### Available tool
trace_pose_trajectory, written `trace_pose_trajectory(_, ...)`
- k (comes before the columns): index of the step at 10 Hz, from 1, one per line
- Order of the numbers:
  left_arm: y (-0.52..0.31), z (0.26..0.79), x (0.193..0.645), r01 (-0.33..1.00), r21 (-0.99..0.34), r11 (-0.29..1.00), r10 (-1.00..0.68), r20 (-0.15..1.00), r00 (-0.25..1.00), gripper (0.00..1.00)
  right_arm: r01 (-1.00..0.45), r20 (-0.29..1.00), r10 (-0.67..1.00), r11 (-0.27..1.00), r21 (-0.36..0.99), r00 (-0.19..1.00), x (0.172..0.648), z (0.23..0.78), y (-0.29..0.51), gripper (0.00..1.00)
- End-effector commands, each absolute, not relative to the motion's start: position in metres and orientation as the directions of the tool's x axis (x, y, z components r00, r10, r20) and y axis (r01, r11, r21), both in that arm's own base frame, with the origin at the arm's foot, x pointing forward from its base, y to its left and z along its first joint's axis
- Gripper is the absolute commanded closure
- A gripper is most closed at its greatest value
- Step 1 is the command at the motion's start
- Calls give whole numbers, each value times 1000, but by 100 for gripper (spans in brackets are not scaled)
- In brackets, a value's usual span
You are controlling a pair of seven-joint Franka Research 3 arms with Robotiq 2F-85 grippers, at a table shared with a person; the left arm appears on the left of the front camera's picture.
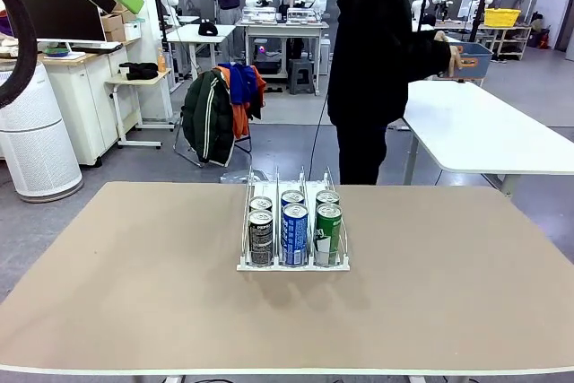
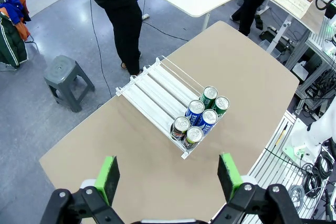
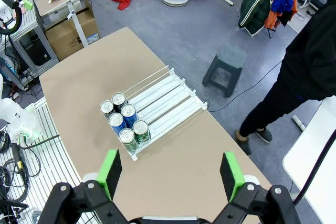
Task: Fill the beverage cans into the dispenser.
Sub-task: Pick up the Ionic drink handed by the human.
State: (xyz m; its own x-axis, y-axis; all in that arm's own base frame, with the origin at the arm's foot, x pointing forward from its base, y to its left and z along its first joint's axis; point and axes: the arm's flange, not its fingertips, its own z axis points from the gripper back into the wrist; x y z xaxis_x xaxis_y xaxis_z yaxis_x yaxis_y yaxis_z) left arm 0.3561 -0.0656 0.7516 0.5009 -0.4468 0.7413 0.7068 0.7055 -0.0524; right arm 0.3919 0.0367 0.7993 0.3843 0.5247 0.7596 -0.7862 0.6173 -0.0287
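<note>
At table centre, the dispenser [image 1: 269,267] has six beverage cans [image 1: 294,232] bunched at its 6 o'clock end, guessing the lanes slope that way. Left gripper [image 2: 169,174] and right gripper [image 3: 170,172] hover high, wide open, empty, probably keeping clear of the person [image 1: 377,42] at 1 o'clock.

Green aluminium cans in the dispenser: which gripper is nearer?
Right. Right gripper: high, on the side of the green aluminium cans; left gripper: high, past the black aluminium cans.

Cans [image 1: 294,232] crowd dispenser [image 1: 296,267] robot-side end; lanes behind free; table [image 1: 126,293] around open.
</note>
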Motion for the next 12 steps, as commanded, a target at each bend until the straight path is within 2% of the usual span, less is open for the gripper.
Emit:
trace_pose_trajectory(1, -65, 751, 356, 707, -53, 706, -447, 740, 502, 0, -785, 760, 523, 619, -28, 385, 392, 800, 37, 0)
trace_pose_trajectory(12, -65, 751, 356, 707, -53, 706, -447, 740, 502, 0, -785, 760, 523, 619, -28, 385, 392, 800, 37, 0)
